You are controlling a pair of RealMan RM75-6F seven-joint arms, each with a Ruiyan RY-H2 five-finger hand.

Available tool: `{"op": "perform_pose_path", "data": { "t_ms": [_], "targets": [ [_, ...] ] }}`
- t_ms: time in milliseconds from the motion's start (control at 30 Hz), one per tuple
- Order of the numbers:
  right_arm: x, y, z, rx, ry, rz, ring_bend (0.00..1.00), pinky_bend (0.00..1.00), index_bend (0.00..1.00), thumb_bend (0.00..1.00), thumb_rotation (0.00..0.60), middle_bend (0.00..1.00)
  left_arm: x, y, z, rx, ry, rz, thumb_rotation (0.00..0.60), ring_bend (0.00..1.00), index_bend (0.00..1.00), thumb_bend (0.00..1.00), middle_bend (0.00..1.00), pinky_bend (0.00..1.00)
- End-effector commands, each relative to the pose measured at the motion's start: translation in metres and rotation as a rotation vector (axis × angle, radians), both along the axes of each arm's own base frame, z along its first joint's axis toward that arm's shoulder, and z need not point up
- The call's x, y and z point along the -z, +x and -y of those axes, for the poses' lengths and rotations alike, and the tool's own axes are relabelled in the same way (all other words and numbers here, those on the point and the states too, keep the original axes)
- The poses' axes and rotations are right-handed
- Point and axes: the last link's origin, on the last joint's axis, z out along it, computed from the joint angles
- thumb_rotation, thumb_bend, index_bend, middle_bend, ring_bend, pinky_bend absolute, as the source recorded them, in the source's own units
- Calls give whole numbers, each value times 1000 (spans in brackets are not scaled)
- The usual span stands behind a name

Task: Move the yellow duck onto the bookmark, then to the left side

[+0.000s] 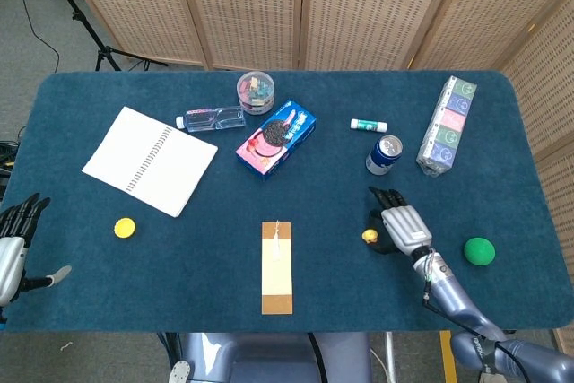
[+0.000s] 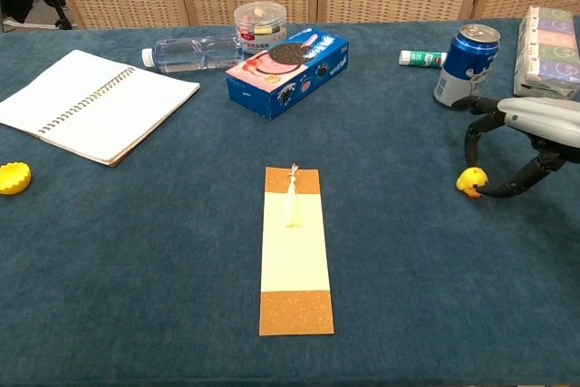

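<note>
Duck (image 2: pixel 469 180) sits on the table (image 2: pixel 408 251), the right hand (image 2: pixel 521 138) arched over it, fingertips touching but not yet gripping. Bookmark (image 2: pixel 294 246) lies well apart. Left hand (image 1: pixel 13 244) hangs open.

Landmark: bookmark (image 2: pixel 295 250), lying near the table's (image 1: pixel 90 293) front edge, about mid-width.

- Duck (image 2: pixel 470 181) well right of bookmark, level with its far end; right hand (image 1: pixel 401 224) arched over duck, fingers touching it.
- Can (image 2: pixel 465 66) behind duck; tube (image 1: pixel 369 125) beyond and left of can; tall box (image 1: pixel 447 125) right of can.
- Ball (image 1: pixel 479 251) far right of bookmark.
- Cookie box (image 2: pixel 288 60) behind bookmark; tub (image 2: pixel 259 22) and bottle (image 2: pixel 195 52) behind-left.
- Notebook (image 2: pixel 93 103) left and behind; small round thing (image 1: pixel 125 228) far left.
- Left hand (image 1: pixel 11 244) at the left table edge.
</note>
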Motion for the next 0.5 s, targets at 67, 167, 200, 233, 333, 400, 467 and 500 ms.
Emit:
{"op": "perform_pose_path", "data": {
  "t_ms": [67,167,200,233,333,400,467,500],
  "targets": [
    [-1,3,-3,-4,7,22,0,0,564,484,600,0,0,0,0,1,-1,2,600,0,0,0,0,0],
    [-6,19,-11,-50,14,63,0,0,575,517,600,0,-1,1,0,3,1,7,600,0,0,0,0,0],
    [-8,26,-14,-67,20,77,0,0,577,517,600,0,-2,1,0,4,1,8,600,0,0,0,0,0],
    [-10,40,-18,-104,30,106,0,0,577,517,600,0,-2,1,0,4,1,11,600,0,0,0,0,0],
    [-15,81,-25,-202,52,149,0,0,577,517,600,0,-2,2,1,8,-4,19,600,0,0,0,0,0],
    [-16,106,-25,-252,58,154,0,0,577,517,600,0,-3,3,3,12,-9,29,600,0,0,0,0,0],
    [-10,135,-23,-301,73,161,0,0,578,517,600,0,-3,6,6,26,-20,50,600,0,0,0,0,0],
    [-7,145,-22,-313,81,161,0,0,578,517,600,0,-4,7,7,34,-24,52,600,0,0,0,0,0]
  ]
}}
